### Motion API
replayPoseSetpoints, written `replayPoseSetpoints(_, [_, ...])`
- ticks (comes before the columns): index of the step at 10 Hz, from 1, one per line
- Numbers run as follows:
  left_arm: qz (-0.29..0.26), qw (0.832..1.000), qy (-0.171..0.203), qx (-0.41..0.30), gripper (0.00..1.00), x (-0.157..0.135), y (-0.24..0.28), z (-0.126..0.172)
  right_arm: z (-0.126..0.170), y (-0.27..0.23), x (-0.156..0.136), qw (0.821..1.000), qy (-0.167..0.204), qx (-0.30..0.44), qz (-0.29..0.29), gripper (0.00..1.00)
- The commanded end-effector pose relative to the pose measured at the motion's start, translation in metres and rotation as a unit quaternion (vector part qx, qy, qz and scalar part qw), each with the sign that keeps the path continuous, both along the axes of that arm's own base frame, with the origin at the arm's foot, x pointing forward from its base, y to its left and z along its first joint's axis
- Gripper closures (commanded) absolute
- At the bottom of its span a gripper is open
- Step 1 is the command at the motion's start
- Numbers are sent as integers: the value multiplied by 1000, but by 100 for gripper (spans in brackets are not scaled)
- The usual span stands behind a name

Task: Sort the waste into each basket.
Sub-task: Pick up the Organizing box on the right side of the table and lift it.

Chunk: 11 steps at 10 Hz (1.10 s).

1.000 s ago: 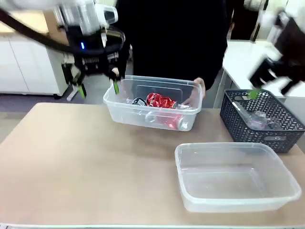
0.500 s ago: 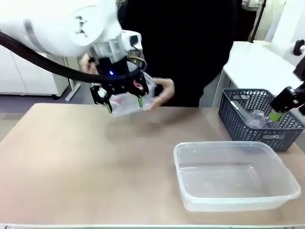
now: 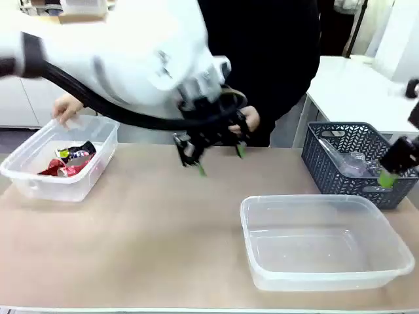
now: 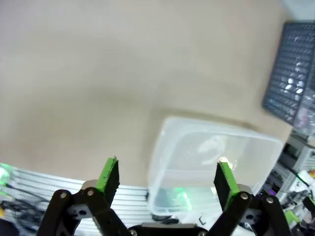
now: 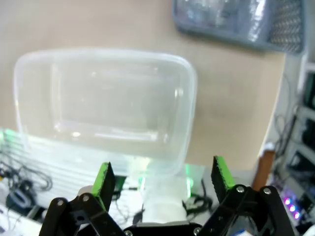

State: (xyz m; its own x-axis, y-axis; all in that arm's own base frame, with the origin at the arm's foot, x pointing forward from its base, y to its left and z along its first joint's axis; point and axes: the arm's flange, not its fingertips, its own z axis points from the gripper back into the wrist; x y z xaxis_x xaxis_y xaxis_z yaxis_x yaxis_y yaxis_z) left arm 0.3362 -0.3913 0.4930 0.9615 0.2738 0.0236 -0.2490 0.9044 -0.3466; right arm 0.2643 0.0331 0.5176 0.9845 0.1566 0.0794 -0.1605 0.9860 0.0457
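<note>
Red-and-silver crushed cans and wrappers [image 3: 65,162] lie in a clear tub [image 3: 39,186] at the table's far left, and a person's hand [image 3: 65,108] rests on its rim. A second clear tub [image 3: 321,278] stands at the front right with nothing in it. My left gripper [image 3: 219,159] hangs open over the middle of the table's far side, holding nothing. My right gripper [image 3: 391,175] sits open at the right edge, beside the grey basket. In the left wrist view the open fingers [image 4: 109,174] frame the second clear tub [image 4: 197,147]. The right wrist view looks down on it [image 5: 182,98].
A dark grey lattice basket [image 3: 327,163] at the right holds clear plastic bottles [image 3: 350,160]; it also appears as the grey basket [image 4: 295,73] and the grey basket [image 5: 236,19] in the wrist views. A person in black stands at the far side, a hand [image 3: 250,119] behind my left gripper.
The tub with the red waste went from the far middle to the far left in the person's hands. My left arm swung right to the middle. The right gripper dropped beside the grey basket.
</note>
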Motion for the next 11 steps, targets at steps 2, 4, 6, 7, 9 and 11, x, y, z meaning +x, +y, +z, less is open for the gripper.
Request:
replayPoseSetpoints(2, [-78,994,68,34,0,-19,-45,-33,-87,-17,-21,992,123,29,7,0])
replayPoseSetpoints(4, [-90,988,106,72,0,-34,-48,-51,-114,-17,-34,987,157,-9,32,0])
replayPoseSetpoints(6, [-69,994,78,30,0,-38,-54,-51,-49,-13,6,990,141,14,3,0])
replayPoseSetpoints(7, [-69,994,78,30,0,-38,-54,-51,-49,-13,6,990,141,14,3,0])
replayPoseSetpoints(9, [-90,991,56,82,0,-56,-62,-68,-70,-2,12,988,155,-4,6,0])
replayPoseSetpoints(11, [-146,985,23,94,0,-78,-57,-89,-111,-2,12,989,145,9,27,0])
